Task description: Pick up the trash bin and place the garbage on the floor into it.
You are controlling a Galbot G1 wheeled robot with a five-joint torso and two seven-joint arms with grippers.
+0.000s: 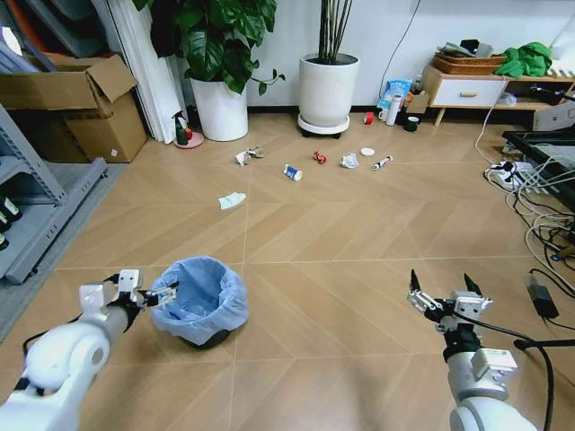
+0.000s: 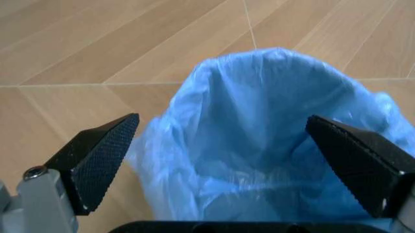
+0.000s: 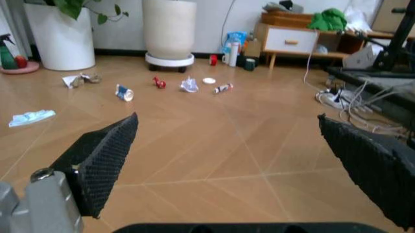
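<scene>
Bin (image 1: 199, 303) stands on the floor (image 1: 341, 287) at near left, its blue liner (image 2: 272, 145) rim between the spread jaws of the left gripper (image 1: 163, 294). Bare boards separate it from the garbage (image 1: 292, 171) strewn far ahead. Right gripper (image 1: 440, 292) hovers spread, over open floor.

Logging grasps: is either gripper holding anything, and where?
Nothing is held. Left gripper is open at the trash bin's rim; right gripper is open over bare floor.
</scene>
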